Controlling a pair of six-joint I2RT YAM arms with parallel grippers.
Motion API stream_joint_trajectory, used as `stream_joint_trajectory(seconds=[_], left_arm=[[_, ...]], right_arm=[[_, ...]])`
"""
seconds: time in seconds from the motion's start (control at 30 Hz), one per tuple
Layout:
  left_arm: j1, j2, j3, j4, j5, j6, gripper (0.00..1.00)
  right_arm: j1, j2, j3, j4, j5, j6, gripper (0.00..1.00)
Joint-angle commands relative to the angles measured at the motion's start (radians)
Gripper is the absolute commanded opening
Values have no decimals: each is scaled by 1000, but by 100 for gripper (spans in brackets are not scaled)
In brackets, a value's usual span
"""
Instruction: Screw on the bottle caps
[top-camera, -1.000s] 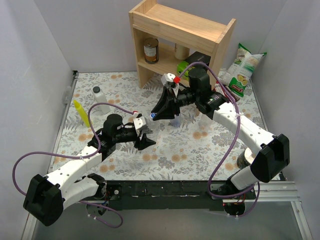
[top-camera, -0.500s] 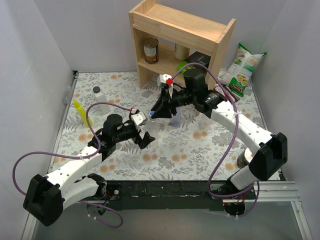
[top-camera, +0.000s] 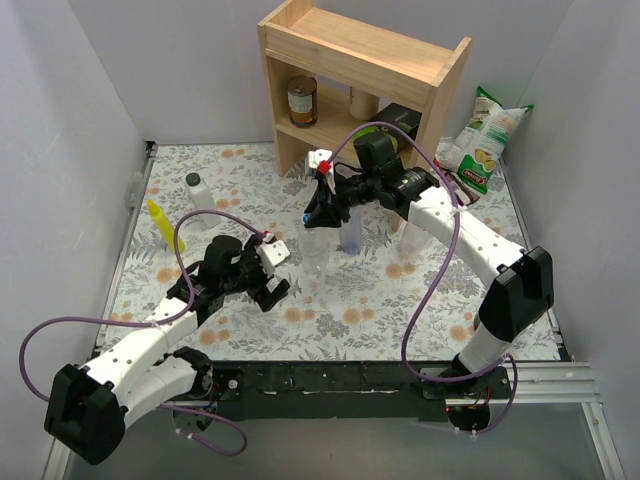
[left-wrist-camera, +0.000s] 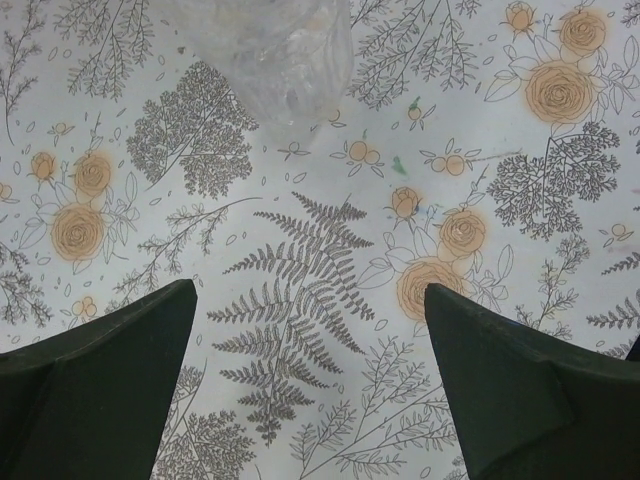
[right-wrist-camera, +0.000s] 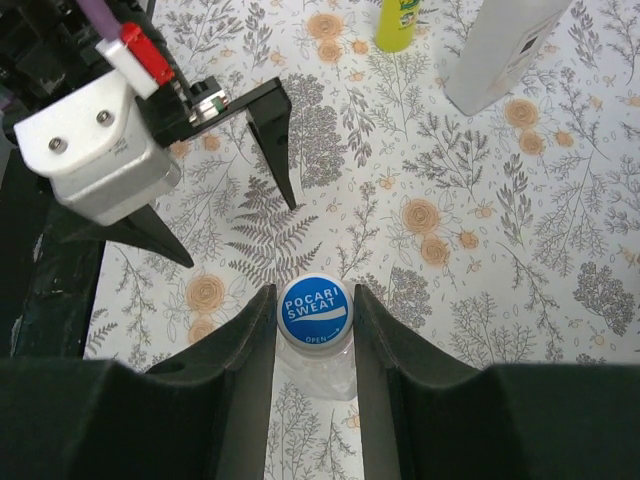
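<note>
A blue bottle cap (right-wrist-camera: 314, 312) marked POCARI SWEAT sits on the neck of a clear bottle (right-wrist-camera: 322, 372), which stands upright on the floral table. My right gripper (right-wrist-camera: 314, 290) is shut on that cap, one finger on each side. From above, the right gripper (top-camera: 313, 217) hangs over the same bottle (top-camera: 315, 252). My left gripper (top-camera: 268, 283) is open and empty, a short way to the near left of the bottle. In the left wrist view the gripper (left-wrist-camera: 308, 290) frames bare table, with the bottle's base (left-wrist-camera: 290, 55) ahead of it. A bluish clear bottle (top-camera: 350, 236) stands just right of the held one.
A white bottle with a dark cap (top-camera: 200, 190) and a yellow squeeze bottle (top-camera: 160, 222) stand at the far left. A wooden shelf (top-camera: 360, 60) with a can rises at the back. A snack bag (top-camera: 487, 140) leans at the back right.
My left gripper has opened, let go of the bottle and drawn back toward the near left. My right gripper has stayed shut on the cap and shifted slightly toward the back.
</note>
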Motion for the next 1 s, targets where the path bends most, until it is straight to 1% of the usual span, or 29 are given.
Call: stream_joint_trajectory(seconds=[0.0, 0.13, 0.33, 0.63, 0.67, 0.73, 0.77, 0.83, 0.87, 0.93, 0.97], left_arm=[[43, -33, -13, -48, 43, 30, 98], [53, -27, -21, -37, 43, 36, 98], [53, -28, -38, -22, 62, 43, 98], [54, -24, -44, -14, 65, 46, 98], [54, -22, -44, -12, 65, 46, 98], [54, -19, -47, -6, 63, 45, 98], [56, -19, -47, -5, 65, 45, 98], [57, -16, -47, -3, 68, 45, 98], [57, -16, -47, -3, 66, 45, 98], [57, -13, -49, -2, 68, 46, 98], [59, -13, -49, 0, 69, 45, 98]], right_arm=[[-4, -22, -33, 67, -71, -29, 2], [-6, -16, -59, 100, -74, -14, 5], [-6, -35, -116, 137, -63, -46, 13], [-6, -53, -173, 167, -60, -28, 24], [-6, -53, -174, 166, -62, -28, 30], [-6, -56, -176, 163, -62, -31, 37], [-6, -59, -176, 164, -63, -31, 42], [-6, -62, -177, 163, -62, -31, 56], [-6, -64, -176, 163, -62, -31, 60], [-7, -64, -176, 161, -60, -31, 61], [-6, -64, -176, 161, -59, -31, 63]])
